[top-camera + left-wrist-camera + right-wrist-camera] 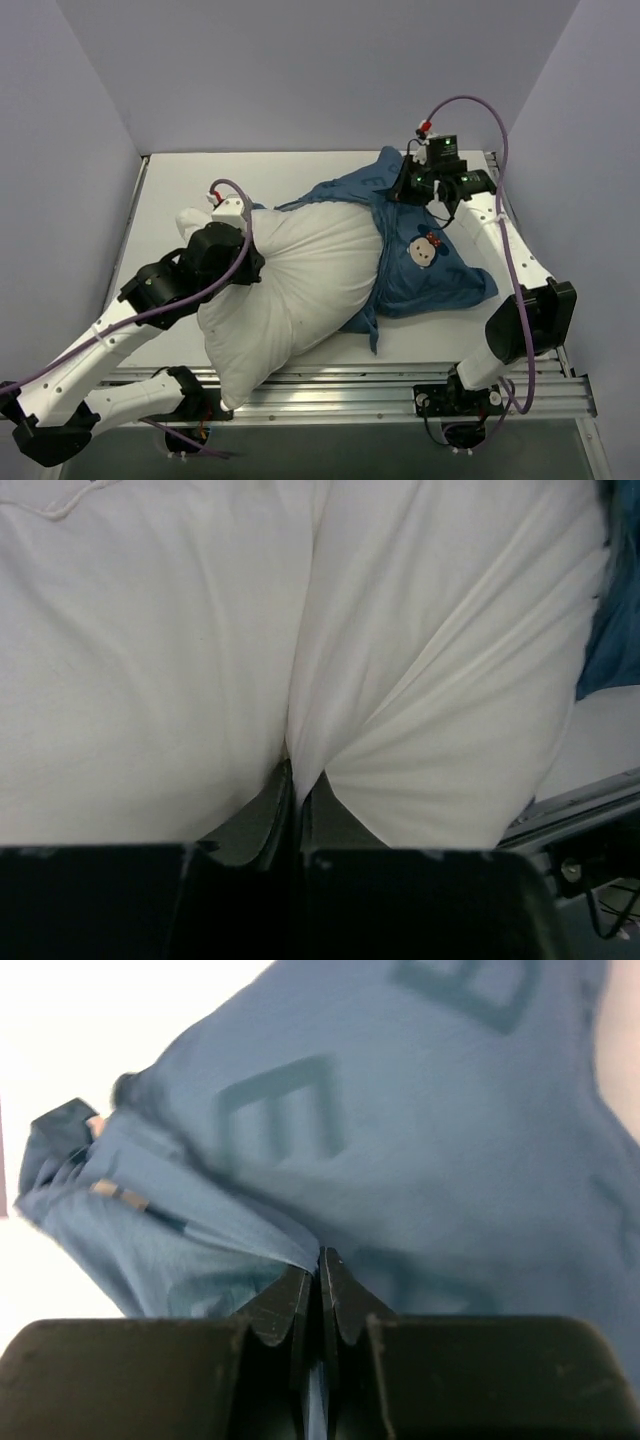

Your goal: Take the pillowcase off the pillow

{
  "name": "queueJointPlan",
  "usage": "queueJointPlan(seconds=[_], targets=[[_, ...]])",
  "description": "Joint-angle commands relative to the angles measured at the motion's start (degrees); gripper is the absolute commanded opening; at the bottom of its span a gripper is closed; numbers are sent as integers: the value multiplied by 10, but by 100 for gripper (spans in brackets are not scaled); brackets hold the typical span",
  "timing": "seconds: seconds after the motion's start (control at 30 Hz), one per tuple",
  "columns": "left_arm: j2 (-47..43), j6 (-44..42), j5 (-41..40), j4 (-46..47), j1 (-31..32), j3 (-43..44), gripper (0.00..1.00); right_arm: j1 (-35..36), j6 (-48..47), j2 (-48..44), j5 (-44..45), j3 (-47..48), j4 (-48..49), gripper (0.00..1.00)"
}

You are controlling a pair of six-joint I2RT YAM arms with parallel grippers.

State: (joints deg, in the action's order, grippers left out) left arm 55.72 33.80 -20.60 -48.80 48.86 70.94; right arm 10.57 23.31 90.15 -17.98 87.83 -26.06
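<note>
Top cam: I'm seeing the pillow (290,290) lying diagonally on the desk (190,180), w/ the pillowcase (430,265) bunching over its right end. L wrist: left claw (297,780) clenching a fold of pillow. R wrist: right claw (318,1265) clamping pillowcase cloth.

Pillow (290,290): white, plump, smooth-skinned. Lies diagonally, near-left corner over the table's front edge, far end pointing back-right. Mostly bare; only the far-right end sits inside the case. Close up, its cover is drawn into one tight vertical crease.

Pillowcase (430,285): dark blue, darker block letters, one cartoon mouse face with red bow facing up. Bunched round the pillow's far end, spread flat on the table to the right, a narrow tail trailing along the pillow's right side. Far corner pulled up into taut folds.
</note>
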Motion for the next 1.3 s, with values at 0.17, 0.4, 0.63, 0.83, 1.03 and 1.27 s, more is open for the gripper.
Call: queueJointPlan(seconds=[0.17,0.4,0.63,0.83,1.03,1.27], targets=[[111,-88,-9,59,-42,44,2,88,-15,-102,136,-127,135,0],[45,9,116,36,-43,-14,45,97,-27,-216,145,-245,84,0],[117,-60,126,13,-47,124,94,99,-43,-262,145,-293,100,0],[271,-236,165,32,-48,253,94,100,-66,-269,148,-300,112,0],[417,-309,195,36,-61,330,94,104,-75,-285,162,-312,116,0],[457,-299,326,44,-58,271,100,104,-74,-298,177,-332,125,0]])
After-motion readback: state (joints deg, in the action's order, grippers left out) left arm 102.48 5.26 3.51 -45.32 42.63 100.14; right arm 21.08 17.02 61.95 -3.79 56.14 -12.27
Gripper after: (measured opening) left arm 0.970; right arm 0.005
